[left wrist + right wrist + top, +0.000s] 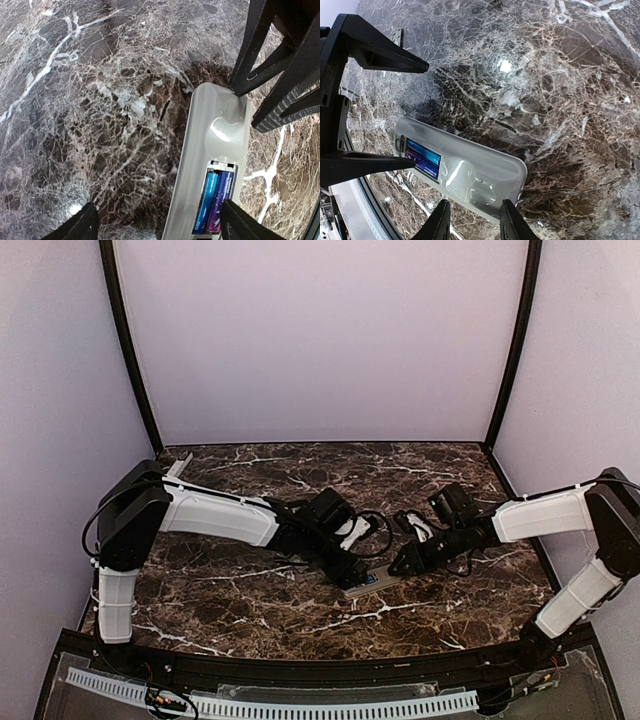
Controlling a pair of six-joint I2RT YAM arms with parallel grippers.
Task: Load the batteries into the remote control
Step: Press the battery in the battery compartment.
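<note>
The dark marble table (240, 610) carries the whole job near its middle, a little toward 5 o'clock in the overhead view, where the left arm (215, 515) and the right arm (540, 515) meet tip to tip. The remote control (220, 130) lies there back-up, its long axis running roughly 8 to 2 o'clock. It is a pale, glossy shell with a moulded thumb dip and an uncovered battery bay at the end nearer the left arm. The left gripper (159, 207) hangs over that bay with its jaws spread wide and nothing in them. The right gripper (475, 205) is partly closed with its tips against the opposite end; whether it truly pinches the shell or only braces it I cannot tell. The batteries (212, 202) – one blue, one purplish – lie side by side in the bay and look seated, so the step appears to be a final pressing-home. It would go best with the right gripper keeping the shell flat while the left comes straight down on the cells with one finger – a slanted push could tip the light remote or pop a cell out.
</note>
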